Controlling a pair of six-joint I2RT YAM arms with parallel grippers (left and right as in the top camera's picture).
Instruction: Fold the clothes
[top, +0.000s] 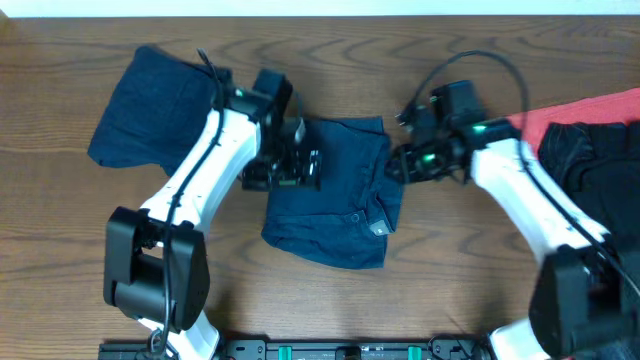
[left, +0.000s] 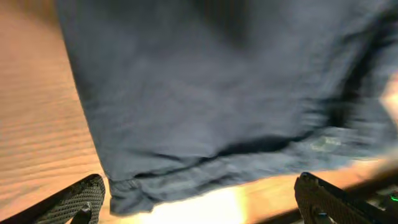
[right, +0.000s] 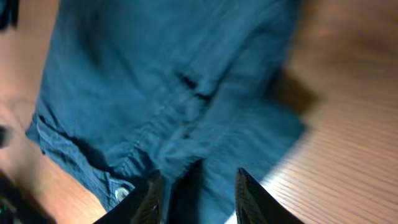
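overhead: the shorts (top: 330, 195) lie rumpled on the table (top: 60, 240) between the two pincers. the left pincer (top: 297, 165) is raised over one edge of them and the right pincer (top: 398, 165) raised over the opposite edge. a folded navy bundle (top: 150, 95) sits behind the left pincer's arm. a red cloth (top: 590, 108) and a dark heap (top: 585, 150) lie behind the right pincer's arm, well apart from the work.

left wrist: the left pincer (left: 199, 186) is spread wide and holds nothing. the shorts (left: 217, 93) start below its fingertips (left: 84, 193), hem nearest. going straight down and closing would likely catch only the hem or a single layer, so the cloth would trail and bunch instead of turning over flat.

right wrist: the right pincer (right: 199, 186) has its fingers (right: 155, 199) close together, with a ridge of the shorts (right: 161, 93) running into the gap. the blur leaves me unable to tell whether it is truly pinched. a small silver button (right: 122, 191) sits just outside one finger. if that bite is shallow, the denim could slip out on the lift. and if only this side pulls while the other is unheld, the shorts may twist and the fold land skewed.
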